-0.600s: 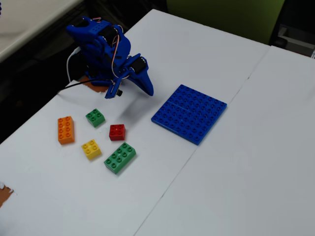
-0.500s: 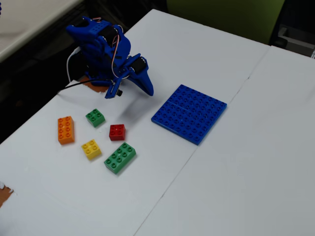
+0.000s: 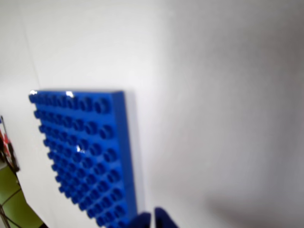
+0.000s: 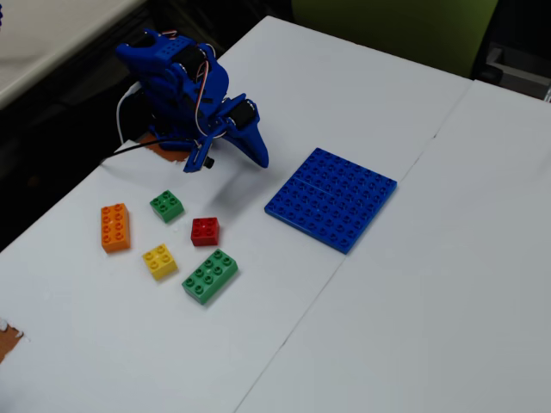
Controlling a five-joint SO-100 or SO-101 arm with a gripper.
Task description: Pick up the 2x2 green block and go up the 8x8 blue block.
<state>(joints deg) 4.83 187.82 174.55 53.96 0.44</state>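
The 2x2 green block (image 4: 166, 206) lies on the white table in the fixed view, at the back of the group of bricks; it is out of the wrist view. The 8x8 blue block (image 4: 331, 198) lies flat to the right of the arm and fills the left of the wrist view (image 3: 85, 156). My blue gripper (image 4: 261, 160) hangs folded near the arm's base, above and to the right of the green block, touching nothing. In the wrist view its tips (image 3: 153, 219) show at the bottom edge, shut with only a thin slit between them and nothing held.
A red brick (image 4: 205, 231), a yellow brick (image 4: 160, 261), an orange longer brick (image 4: 114, 227) and a long green brick (image 4: 210, 275) lie close around the small green one. A seam (image 4: 344, 258) runs between two table tops. The table edge is at the left.
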